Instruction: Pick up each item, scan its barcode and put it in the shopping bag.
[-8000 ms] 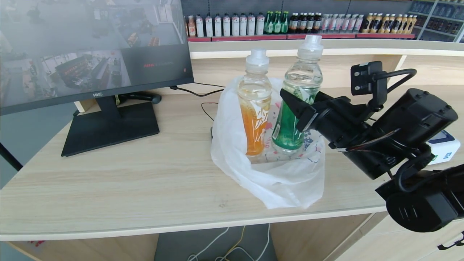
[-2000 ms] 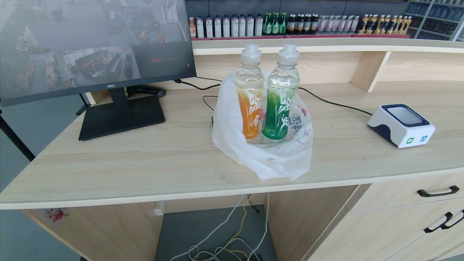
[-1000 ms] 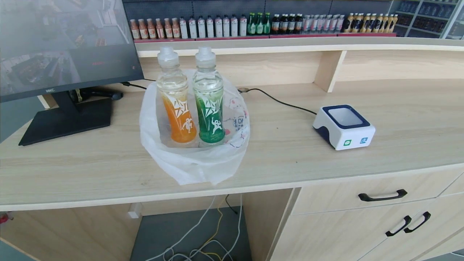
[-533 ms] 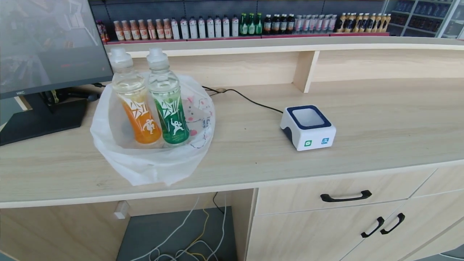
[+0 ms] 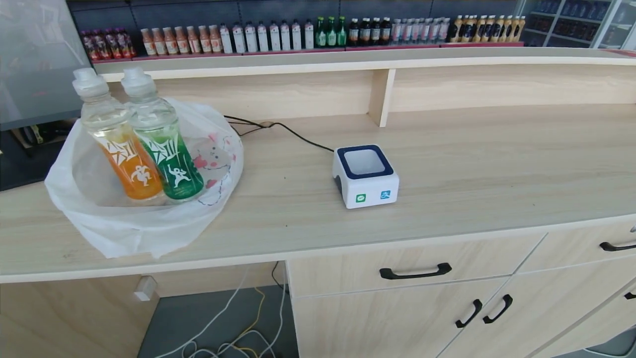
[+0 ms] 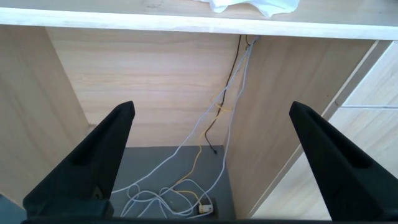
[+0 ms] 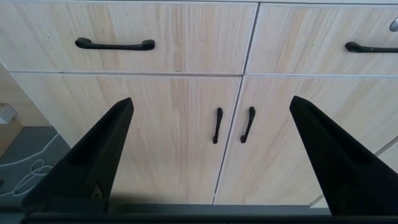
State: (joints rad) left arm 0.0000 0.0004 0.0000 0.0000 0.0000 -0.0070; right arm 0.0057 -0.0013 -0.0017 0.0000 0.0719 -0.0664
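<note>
swung rightward, the head camera frames the shopping bag (image 5: 124, 228) at left, orange bottle (image 5: 131, 171) and green bottle (image 5: 174, 169) upright inside, the scanner (image 5: 365, 176) well apart. left gripper (image 6: 211, 106) and right gripper (image 7: 210, 99) hang below the counter (image 5: 472, 164), jaws wide, empty. both items look bagged; nothing seems left.

The right gripper (image 7: 210, 101) has been pulled away from the green bottle (image 5: 166, 149) in the shopping bag (image 5: 124, 228) and lowered in front of the cabinet doors (image 7: 155, 143); the head view's been swung rightward.
</note>
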